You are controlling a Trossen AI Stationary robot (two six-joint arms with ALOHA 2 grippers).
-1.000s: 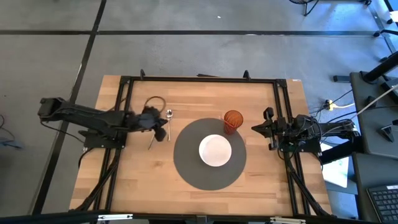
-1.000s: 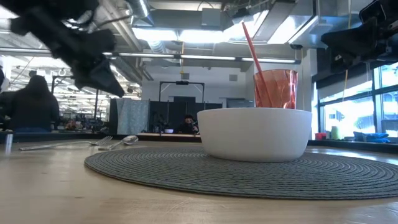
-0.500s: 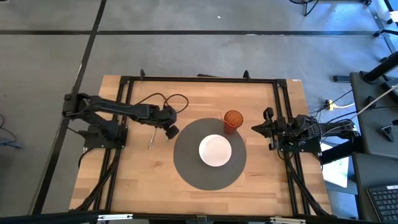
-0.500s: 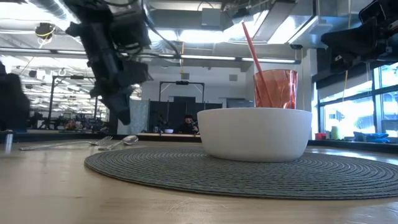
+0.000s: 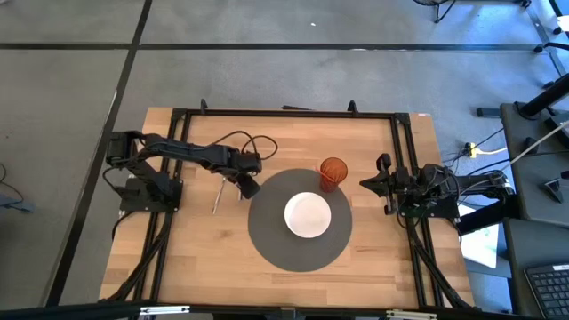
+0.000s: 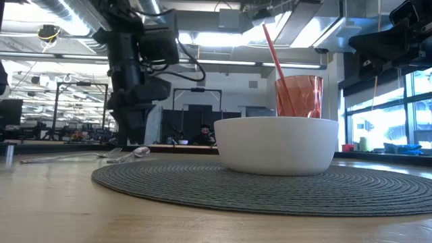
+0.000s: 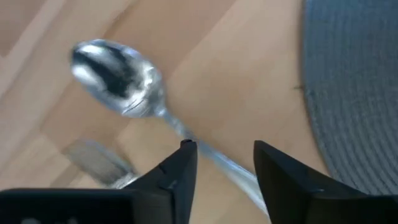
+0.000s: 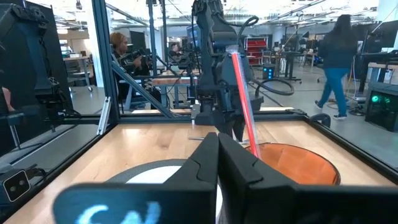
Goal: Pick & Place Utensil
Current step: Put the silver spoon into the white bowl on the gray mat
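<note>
**Two fingers parted over a thin metal spoon**

Two dark fingers of the left gripper point(image 7: 221, 180) stand apart, straddling the spoon's handle just above it and not yet touching. The spoon point(image 7: 143, 93) lies flat on the wooden table point(image 5: 373, 142), just beside the edge of the round grey placemat point(image 5: 267, 240), with a fork point(image 7: 99, 162) close alongside it. Seen from above, the left gripper point(image 5: 244, 182) hangs over this spot; the low view shows both utensils lying side by side on the table.

By its look the spoon is light, rigid and polished, so probably slippery. It lies very low on the wood, leaving little to close on. The narrow handle just behind the bowl seems the best place to grip, square across it, keeping clear of the fork.

The right gripper point(image 5: 384, 184) waits at the table's right edge, fingers together, holding nothing, beside the orange cup point(image 5: 332, 173). A white bowl point(image 5: 308, 216) sits on the placemat.
</note>
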